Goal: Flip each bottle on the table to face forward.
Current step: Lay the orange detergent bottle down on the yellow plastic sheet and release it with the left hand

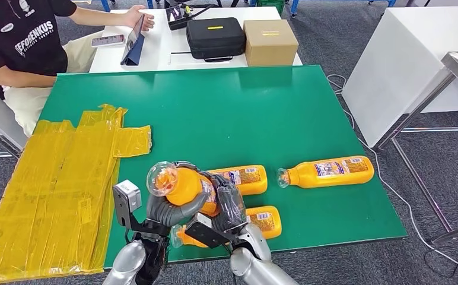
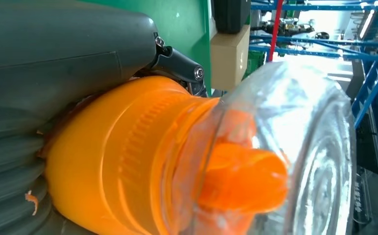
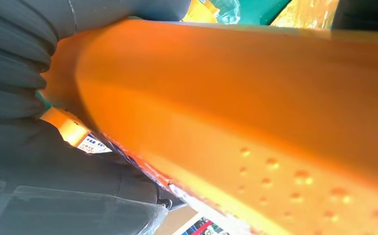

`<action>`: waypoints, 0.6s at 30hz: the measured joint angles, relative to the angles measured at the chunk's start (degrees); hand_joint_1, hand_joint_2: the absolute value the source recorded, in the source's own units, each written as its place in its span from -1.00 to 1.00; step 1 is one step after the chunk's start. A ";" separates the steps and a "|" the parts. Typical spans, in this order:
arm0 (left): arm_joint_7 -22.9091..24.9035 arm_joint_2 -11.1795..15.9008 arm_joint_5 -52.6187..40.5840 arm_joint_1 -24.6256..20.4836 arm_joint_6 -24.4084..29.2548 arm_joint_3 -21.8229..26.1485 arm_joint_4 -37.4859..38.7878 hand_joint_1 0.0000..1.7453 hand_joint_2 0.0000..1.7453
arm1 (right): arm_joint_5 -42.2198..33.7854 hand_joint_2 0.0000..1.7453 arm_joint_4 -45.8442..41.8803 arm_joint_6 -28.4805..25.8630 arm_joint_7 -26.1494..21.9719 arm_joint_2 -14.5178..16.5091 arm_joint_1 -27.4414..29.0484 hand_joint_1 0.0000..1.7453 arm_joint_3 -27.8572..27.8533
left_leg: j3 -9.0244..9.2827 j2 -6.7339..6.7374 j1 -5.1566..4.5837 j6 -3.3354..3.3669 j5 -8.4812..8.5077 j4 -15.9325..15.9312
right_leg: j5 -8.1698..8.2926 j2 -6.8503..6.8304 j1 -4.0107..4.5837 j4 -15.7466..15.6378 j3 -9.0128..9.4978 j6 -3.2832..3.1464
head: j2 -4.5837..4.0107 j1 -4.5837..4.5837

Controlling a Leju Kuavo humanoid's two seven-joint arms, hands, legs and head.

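Both hands hold one orange bottle (image 1: 185, 187) lifted above the green bench (image 1: 215, 113) at its 6 o'clock edge. The left hand (image 1: 170, 211) wraps the shoulder below the clear cap; the right hand (image 1: 226, 208) clasps the body. Three more bottles lie on their sides: one (image 1: 247, 178) just behind the hands, one (image 1: 265, 221) at the front edge, one (image 1: 327, 171) toward 4 o'clock.

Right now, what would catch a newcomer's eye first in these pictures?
An orange plastic bottle with a clear cap, lifted above the near edge of the green table and gripped by both the left robot hand and right robot hand. Next, crumpled yellow plastic sheeting drapes the table's left side.
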 joint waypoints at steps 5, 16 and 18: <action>-0.09 -0.18 -0.31 0.06 0.16 0.36 -0.74 1.00 1.00 | -0.72 1.00 -4.35 1.15 -1.26 -0.91 2.69 -1.00 -0.23 | -0.06 -0.01 0.00 0.00 0.00 0.00 | 0.00 -0.01 0.01 0.00 -0.05 0.00 | 0.00 0.01; -0.81 -0.11 -0.02 -0.22 1.60 2.81 -3.06 1.00 1.00 | -5.09 1.00 -27.04 0.78 -2.56 -6.89 13.16 -1.00 -1.33 | -0.18 -0.08 -0.02 0.00 -0.01 -0.01 | -0.01 -0.05 -0.01 0.02 -0.11 0.00 | 0.00 0.01; -0.86 -0.11 0.03 -0.16 1.85 2.88 -3.31 1.00 1.00 | -5.34 1.00 -30.02 0.55 -2.33 -7.47 14.33 -1.00 -2.08 | -0.18 -0.08 -0.03 0.00 -0.01 -0.01 | 0.00 -0.04 -0.01 0.02 -0.11 0.00 | 0.00 0.01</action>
